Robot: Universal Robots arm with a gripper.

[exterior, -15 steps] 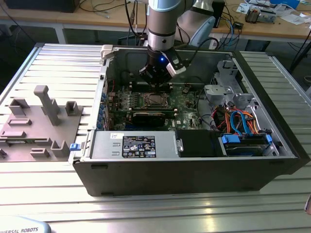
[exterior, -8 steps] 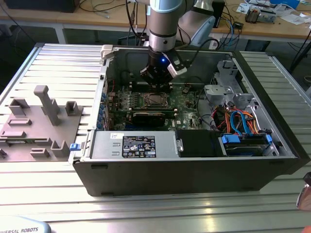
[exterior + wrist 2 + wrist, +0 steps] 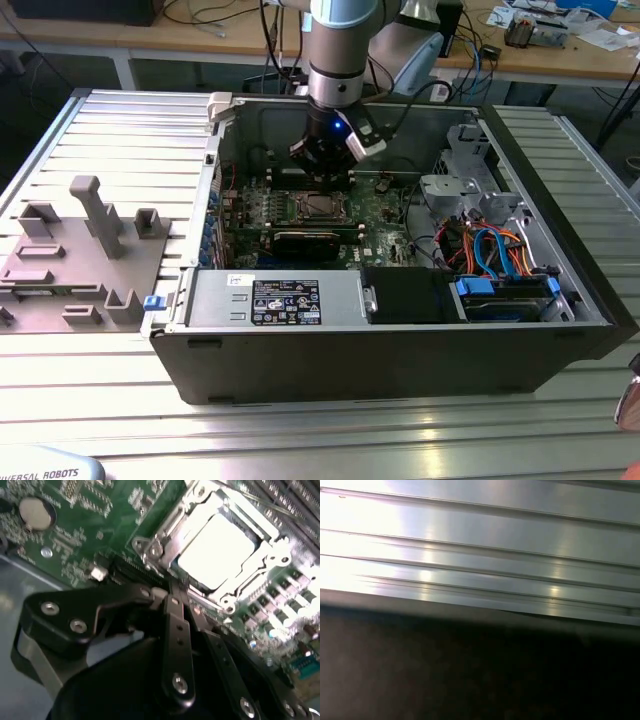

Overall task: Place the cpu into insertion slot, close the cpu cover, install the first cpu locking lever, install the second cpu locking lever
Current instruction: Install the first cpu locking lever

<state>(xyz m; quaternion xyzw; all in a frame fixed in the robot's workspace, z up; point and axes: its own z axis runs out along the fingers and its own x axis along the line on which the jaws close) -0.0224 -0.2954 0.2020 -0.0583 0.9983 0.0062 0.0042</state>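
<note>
The claw [image 3: 172, 592] hangs inside the open computer case [image 3: 400, 340], its black fingers [image 3: 175, 625] pressed together on nothing, just beside the insertion slot [image 3: 322, 207]. The cpu [image 3: 215, 550] sits in that slot with the cpu cover [image 3: 170, 542] framing it.

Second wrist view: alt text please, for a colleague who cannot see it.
The cpu sits in the insertion slot with the cpu cover framing it, on the green circuit board. The black gripper is beside the socket's edge.
</note>
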